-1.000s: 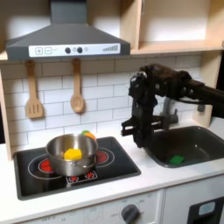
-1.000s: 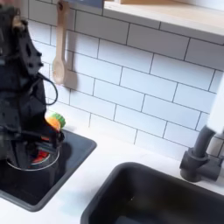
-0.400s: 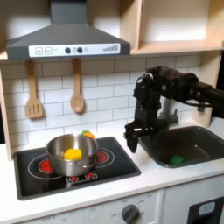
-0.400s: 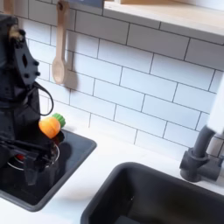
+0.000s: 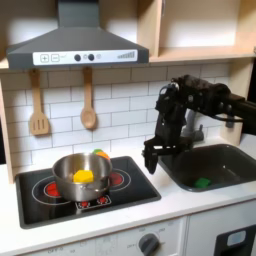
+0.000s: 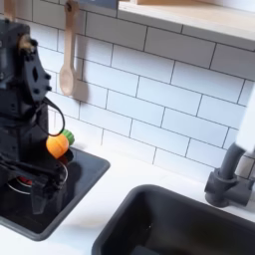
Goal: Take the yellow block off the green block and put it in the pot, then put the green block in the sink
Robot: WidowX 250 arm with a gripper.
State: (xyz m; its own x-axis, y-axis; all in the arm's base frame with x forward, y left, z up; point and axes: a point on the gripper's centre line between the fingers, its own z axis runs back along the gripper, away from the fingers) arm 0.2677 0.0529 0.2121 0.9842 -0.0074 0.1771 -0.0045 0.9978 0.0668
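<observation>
Both blocks delivered — gripper [image 5: 150, 160] hangs empty above the tabletop [image 5: 175, 200].

In the first exterior view its fingers stand apart, holding nothing. The yellow block [image 5: 83, 176] lies in the pot [image 5: 66, 180], off toward the first exterior view's left of the gripper; the green block [image 5: 202, 183] rests in the sink [image 5: 235, 152], toward that view's right and lower. Likely risk — a careless swing clipping the pot rim or sink edge on either side; open room lies straight upward.
</observation>
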